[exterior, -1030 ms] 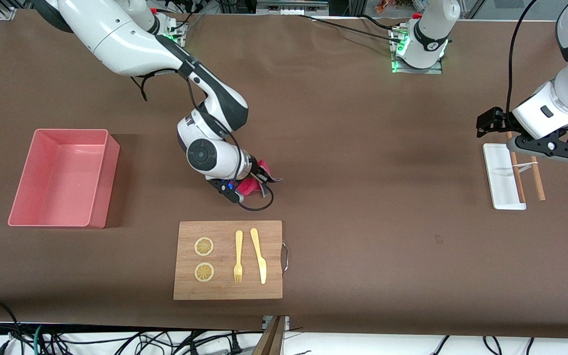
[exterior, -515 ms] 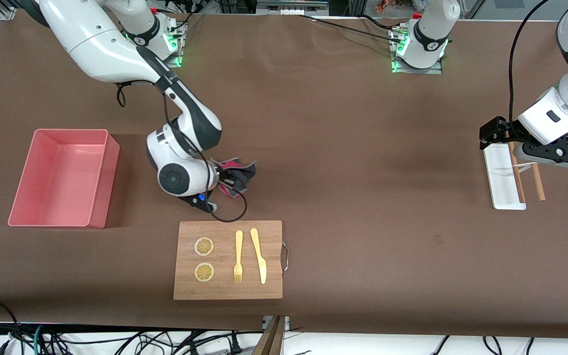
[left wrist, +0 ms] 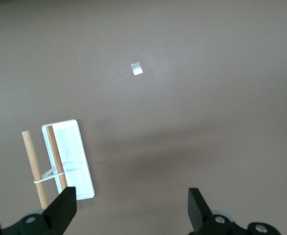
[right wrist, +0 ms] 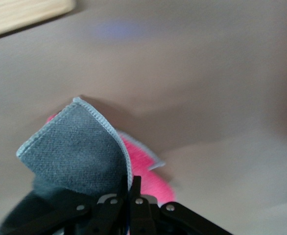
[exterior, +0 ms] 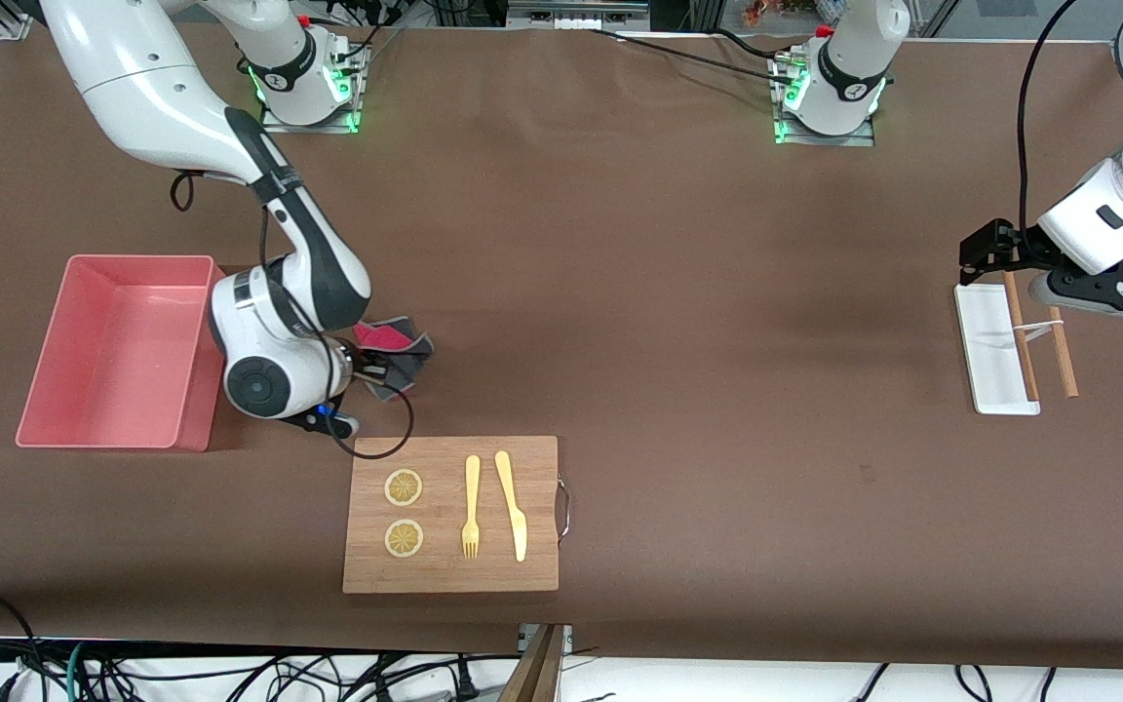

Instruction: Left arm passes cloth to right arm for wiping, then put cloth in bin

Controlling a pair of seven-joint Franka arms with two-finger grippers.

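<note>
The cloth [exterior: 398, 344], crimson-pink with a grey backing, hangs crumpled from my right gripper [exterior: 371, 369], which is shut on it just above the table. In the right wrist view a grey fold of the cloth [right wrist: 77, 147] curls up from the closed right gripper [right wrist: 132, 183], with pink showing beside it. The salmon-pink bin [exterior: 215, 322] stands right beside the right arm's wrist, toward the right arm's end of the table, with nothing in it. My left gripper [exterior: 1103, 295] hovers open and empty by a white tray, its fingers wide apart around the left gripper's midpoint [left wrist: 132, 210].
A wooden board [exterior: 445, 570] with two lemon slices, a yellow fork and a knife lies nearer the front camera than the cloth. A small white tray [exterior: 995, 351] with two banded wooden sticks [exterior: 1059, 341] sits at the left arm's end.
My right arm has swung the cloth along the table toward the bin. The left arm has barely moved.
</note>
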